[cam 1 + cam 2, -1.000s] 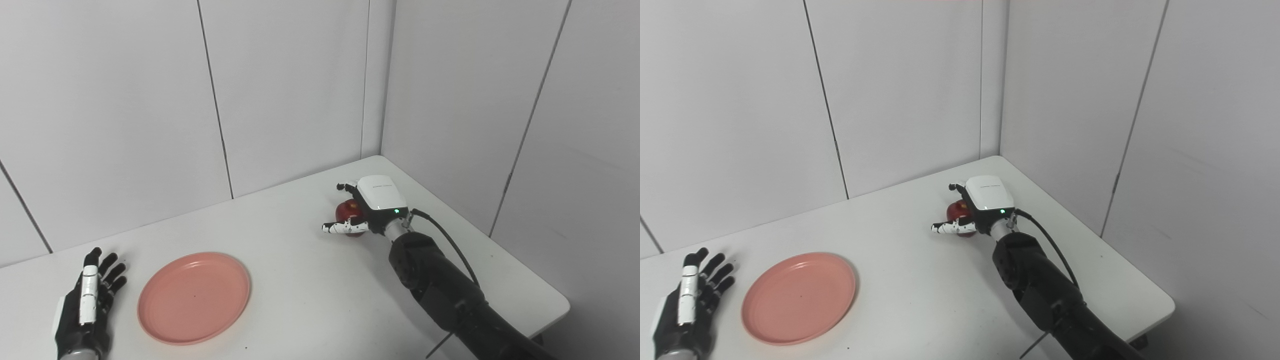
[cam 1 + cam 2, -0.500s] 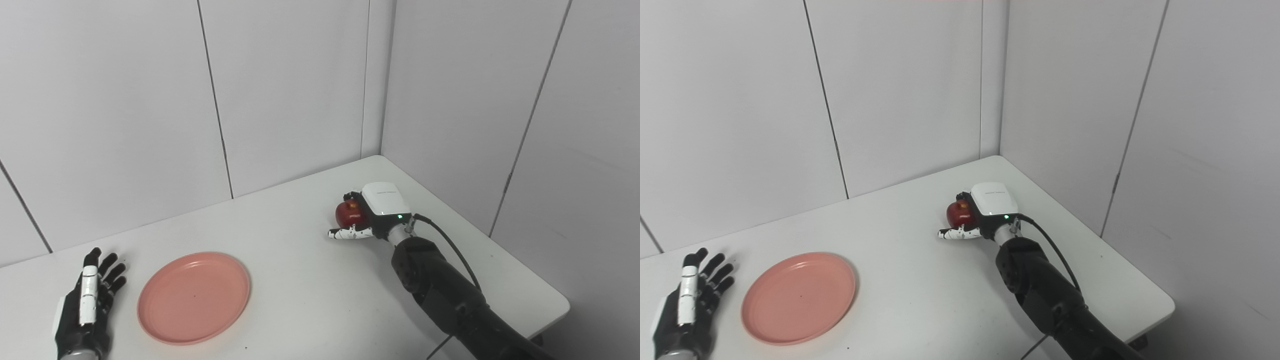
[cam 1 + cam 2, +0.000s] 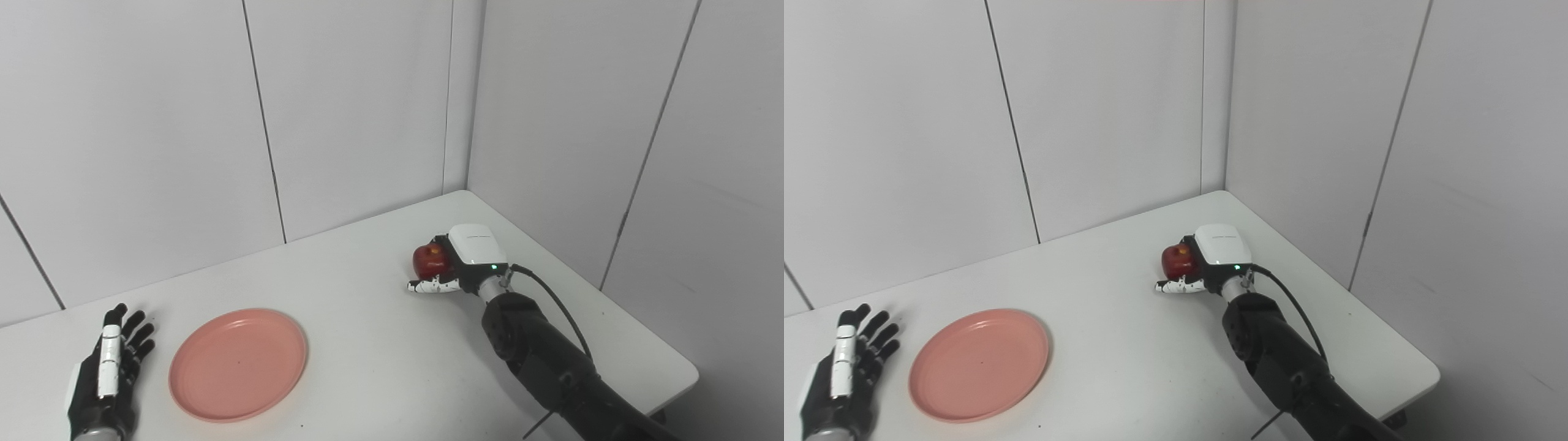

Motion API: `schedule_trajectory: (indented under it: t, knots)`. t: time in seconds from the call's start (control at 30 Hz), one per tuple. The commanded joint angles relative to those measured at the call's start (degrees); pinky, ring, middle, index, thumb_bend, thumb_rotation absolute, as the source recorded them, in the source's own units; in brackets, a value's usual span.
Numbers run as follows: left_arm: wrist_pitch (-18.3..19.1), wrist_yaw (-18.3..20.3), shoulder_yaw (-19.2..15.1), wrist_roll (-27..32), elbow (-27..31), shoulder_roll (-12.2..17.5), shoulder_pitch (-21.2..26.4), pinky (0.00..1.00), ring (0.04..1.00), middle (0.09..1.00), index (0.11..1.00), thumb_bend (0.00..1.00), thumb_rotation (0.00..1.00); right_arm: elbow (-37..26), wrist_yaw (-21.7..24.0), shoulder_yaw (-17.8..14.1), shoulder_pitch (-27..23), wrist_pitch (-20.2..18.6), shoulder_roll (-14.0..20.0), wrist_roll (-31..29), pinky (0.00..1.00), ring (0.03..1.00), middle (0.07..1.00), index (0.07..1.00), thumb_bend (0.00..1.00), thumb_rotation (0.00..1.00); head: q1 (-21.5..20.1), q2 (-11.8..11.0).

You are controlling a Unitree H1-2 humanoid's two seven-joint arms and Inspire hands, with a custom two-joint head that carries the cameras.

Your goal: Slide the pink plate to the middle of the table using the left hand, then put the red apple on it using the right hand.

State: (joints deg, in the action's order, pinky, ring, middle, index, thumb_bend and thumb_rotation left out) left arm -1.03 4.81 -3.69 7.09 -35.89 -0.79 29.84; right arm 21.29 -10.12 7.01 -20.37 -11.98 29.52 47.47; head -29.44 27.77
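We see a matt white counter, smooth. The pink plate looks like matt plastic. The red apple is glossy, with a highlight. The right hand, around the apple, has a smooth white plastic shell; the left hand is black plastic. The wall panels behind the counter are matt.
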Motion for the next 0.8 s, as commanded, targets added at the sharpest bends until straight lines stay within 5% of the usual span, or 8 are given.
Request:
schedule_trajectory:
  t: [0.0,0.27,0.43,0.77]
  knots:
    - [3.5,0.0,0.3,-0.1,-1.5,0.2,-1.2,0.89,0.881,0.906,0.909,0.69,0.88,-0.7,-2.7,-0.1,-2.0,2.1,1.0,-0.5,0.33,0.407,0.499,0.582,0.70,0.60,0.0,0.0]
    - [3.5,-0.4,0.2,-0.1,-1.1,0.0,-1.1,0.88,0.877,0.897,0.892,0.68,0.87,1.1,-7.6,0.4,-2.5,7.1,1.4,-2.5,0.19,0.250,0.338,0.542,0.56,0.48,0.2,0.1]
    - [3.3,-0.3,0.6,-0.5,-0.8,0.1,-1.2,0.88,0.877,0.899,0.896,0.66,0.88,3.8,-11.5,0.5,-3.1,11.1,1.5,-3.4,0.13,0.177,0.254,0.433,0.47,0.35,0.2,0.1]
    - [3.0,-0.4,0.8,-0.8,-1.5,0.4,-0.9,0.88,0.879,0.900,0.892,0.66,0.89,4.7,-13.2,1.3,-3.5,12.7,2.0,-3.9,0.11,0.154,0.224,0.372,0.45,0.30,0.3,0.1]
